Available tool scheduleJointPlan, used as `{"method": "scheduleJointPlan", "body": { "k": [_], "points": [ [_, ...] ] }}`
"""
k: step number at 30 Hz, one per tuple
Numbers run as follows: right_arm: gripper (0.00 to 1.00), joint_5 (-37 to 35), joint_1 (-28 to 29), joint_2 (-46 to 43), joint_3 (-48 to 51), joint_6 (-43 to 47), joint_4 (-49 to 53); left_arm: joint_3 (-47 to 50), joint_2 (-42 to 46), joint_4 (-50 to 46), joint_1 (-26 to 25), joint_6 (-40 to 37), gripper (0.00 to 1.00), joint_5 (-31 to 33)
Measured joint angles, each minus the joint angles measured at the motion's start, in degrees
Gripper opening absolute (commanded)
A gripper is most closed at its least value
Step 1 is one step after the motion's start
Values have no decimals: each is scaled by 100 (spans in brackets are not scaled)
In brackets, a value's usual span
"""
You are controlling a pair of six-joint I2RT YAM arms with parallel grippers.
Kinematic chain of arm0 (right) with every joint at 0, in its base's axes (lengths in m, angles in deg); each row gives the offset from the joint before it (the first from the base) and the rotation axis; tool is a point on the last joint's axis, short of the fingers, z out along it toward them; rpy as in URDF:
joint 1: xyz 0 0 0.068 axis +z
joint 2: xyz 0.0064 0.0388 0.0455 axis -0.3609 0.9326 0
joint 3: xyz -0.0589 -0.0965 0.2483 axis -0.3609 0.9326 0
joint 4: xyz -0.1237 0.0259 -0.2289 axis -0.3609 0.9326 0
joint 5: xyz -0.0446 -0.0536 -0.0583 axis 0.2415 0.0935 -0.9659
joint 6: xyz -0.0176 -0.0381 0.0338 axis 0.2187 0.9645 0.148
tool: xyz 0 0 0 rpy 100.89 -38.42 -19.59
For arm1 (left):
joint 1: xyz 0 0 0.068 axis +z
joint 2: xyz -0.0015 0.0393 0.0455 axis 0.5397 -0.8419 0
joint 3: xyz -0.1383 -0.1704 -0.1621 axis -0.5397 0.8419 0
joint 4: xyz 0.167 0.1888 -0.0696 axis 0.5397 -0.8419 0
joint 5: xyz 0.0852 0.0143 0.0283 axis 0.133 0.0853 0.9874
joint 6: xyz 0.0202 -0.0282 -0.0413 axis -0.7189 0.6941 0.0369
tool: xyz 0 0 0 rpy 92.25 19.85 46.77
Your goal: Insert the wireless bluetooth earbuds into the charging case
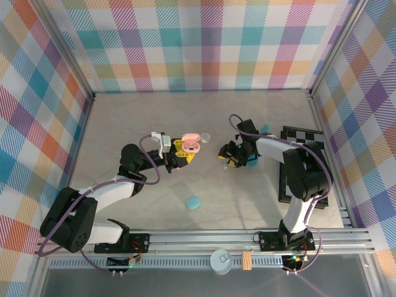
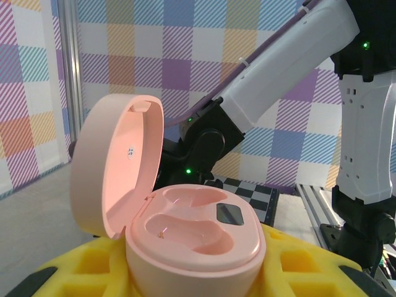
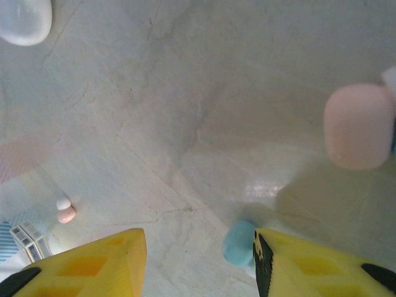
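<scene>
Surface: pale marbled tabletop (image 1: 154, 117), plaid walls around it.
Left gripper (image 1: 184, 150): closed on open pink pebble-shaped charging case (image 2: 193, 238); lid up, both sockets seen empty.
Right gripper (image 3: 198, 241): yellow fingers partly open, nothing gripped.
Earbuds: tiny light-blue and white bud lying on tabletop, near right gripper's fingers.
Advice: one bud to be centred between fingers, pinched lightly; case to be held level.

white links and black joints on the left arm (image 1: 108, 190) and right arm (image 1: 301, 210); purple cables (image 1: 159, 168) loop alongside; yellow, square-pocketed tool fingers (image 3: 93, 263).
</scene>
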Motion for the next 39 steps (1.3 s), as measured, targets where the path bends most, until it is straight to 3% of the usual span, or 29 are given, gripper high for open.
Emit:
{"method": "scheduleJointPlan", "body": {
  "k": [8,26,39],
  "points": [
    [49,-164,-4,59,-223,306,334,0,13,-131,7,-90,31,55],
    [33,-385,201,186,-297,295,726,0,11,-116,13,-90,31,52],
    [33,-463,234,496,-922,686,1152,13,13,-114,87,-90,31,96]
  ]
}}
